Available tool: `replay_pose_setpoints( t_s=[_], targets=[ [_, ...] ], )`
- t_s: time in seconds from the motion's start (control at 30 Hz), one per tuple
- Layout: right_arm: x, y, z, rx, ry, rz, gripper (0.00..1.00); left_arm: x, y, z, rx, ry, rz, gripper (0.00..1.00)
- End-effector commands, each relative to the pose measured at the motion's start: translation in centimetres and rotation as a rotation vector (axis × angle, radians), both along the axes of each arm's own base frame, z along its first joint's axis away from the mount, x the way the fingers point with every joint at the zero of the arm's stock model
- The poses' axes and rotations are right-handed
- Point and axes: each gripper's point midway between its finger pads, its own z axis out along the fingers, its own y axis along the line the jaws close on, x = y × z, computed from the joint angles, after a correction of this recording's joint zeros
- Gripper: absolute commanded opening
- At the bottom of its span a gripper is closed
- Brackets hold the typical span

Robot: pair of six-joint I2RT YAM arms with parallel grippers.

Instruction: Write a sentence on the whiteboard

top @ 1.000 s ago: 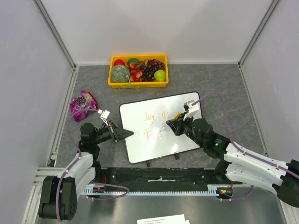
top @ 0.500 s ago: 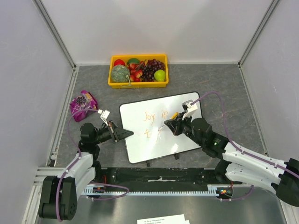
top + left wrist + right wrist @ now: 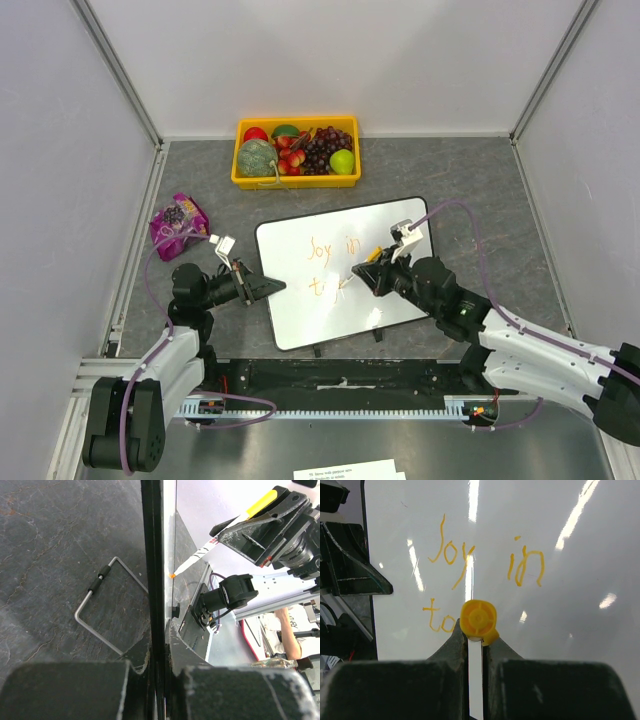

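Note:
The whiteboard [image 3: 300,315] lies tilted on the grey table, its glossy face filling the right wrist view [image 3: 570,555]. The sentence [image 3: 330,262] in orange reads "Joy in" [image 3: 451,555] on top and "to" [image 3: 436,621] below; anything further is hidden behind the marker. My left gripper [image 3: 272,286] is shut on the board's black left edge [image 3: 152,555], jaws on both faces [image 3: 159,655]. My right gripper [image 3: 368,272] is shut on a white marker with a yellow end [image 3: 478,620]. Its orange tip [image 3: 172,574] touches the board at the second line.
A yellow fruit tray [image 3: 240,180] stands at the back. A purple snack bag [image 3: 177,225] lies at the left. A wire stand leg [image 3: 97,607] sticks out under the board. Grey walls enclose three sides. A paper sheet [image 3: 345,470] lies at the near edge.
My right gripper has shifted the marker slightly down the board at the second line, and the orange lettering there has grown a little. My left gripper and the board have not moved.

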Motion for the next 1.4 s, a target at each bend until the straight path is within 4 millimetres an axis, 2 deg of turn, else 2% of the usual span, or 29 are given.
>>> replay_pose_setpoints(
  t_s=[0.0,0.3,0.47,0.73,0.83,0.93,1.37],
  targets=[
    [-0.3,-1.6,-3.0,-0.094,0.043,-0.031,0.0,-0.1,0.1,-0.9,0.044,-0.076,-0.01,0.02],
    [0.3,-2.4,-2.2,-0.104,0.019,-0.08,0.0,-0.1,0.1,-0.9,0.042,-0.071,-0.009,0.02],
    [0.8,-2.4,-0.8,-0.093,-0.009,-0.095,0.0,-0.2,0.1,-0.9,0.043,-0.075,-0.011,0.02],
    [0.9,-1.5,4.1,-0.009,-0.1,-0.05,0.0,-0.1,0.1,-0.9,0.043,-0.074,-0.01,0.02],
    [0.9,-1.5,5.3,0.021,-0.122,-0.051,0.0,-0.1,0.1,-0.9,0.042,-0.074,-0.009,0.02],
    [1.2,-1.7,5.6,0.021,-0.132,-0.067,0.0,-0.1,0.1,-0.9,0.043,-0.075,-0.011,0.02],
    [1.8,-1.4,3.0,0.022,-0.093,-0.082,0.0,-0.2,0.1,-0.8,0.042,-0.081,-0.009,0.02]
  ],
)
